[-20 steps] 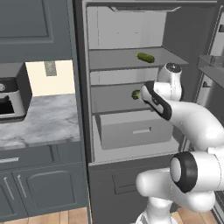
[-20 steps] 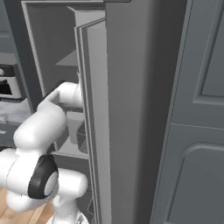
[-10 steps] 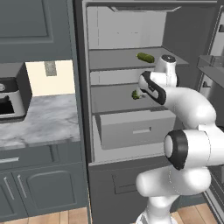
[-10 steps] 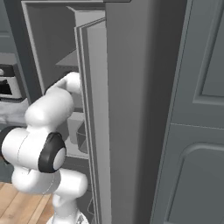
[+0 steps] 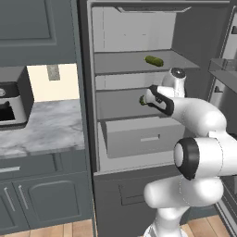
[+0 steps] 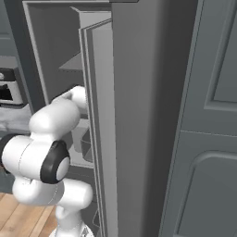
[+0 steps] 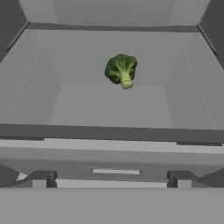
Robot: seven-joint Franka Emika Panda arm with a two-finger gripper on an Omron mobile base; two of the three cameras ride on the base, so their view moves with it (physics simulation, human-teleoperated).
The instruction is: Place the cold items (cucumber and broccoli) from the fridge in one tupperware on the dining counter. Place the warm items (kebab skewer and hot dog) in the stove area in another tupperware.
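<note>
A green broccoli (image 7: 121,70) lies toward the back of the fridge's middle shelf (image 7: 109,107). In the left base view the broccoli (image 5: 142,100) peeks out just left of my hand. My gripper (image 7: 111,180) is open, level with the shelf's front edge, with its fingertips (image 7: 40,179) wide apart and nothing between them. In the left base view the gripper (image 5: 148,96) reaches into the fridge at that shelf. A cucumber (image 5: 154,60) rests on the shelf above. The tupperware, kebab skewer and hot dog are out of view.
A grey drawer (image 5: 139,136) sits below the middle shelf. The open fridge door (image 6: 139,115) stands close on the right, with door shelves (image 5: 224,69). Left of the fridge, a marble counter (image 5: 41,127) carries a dark oven-like appliance (image 5: 11,99).
The arm has shifted only slightly, keeping the hand close to the broccoli. The jaws have stayed open.
</note>
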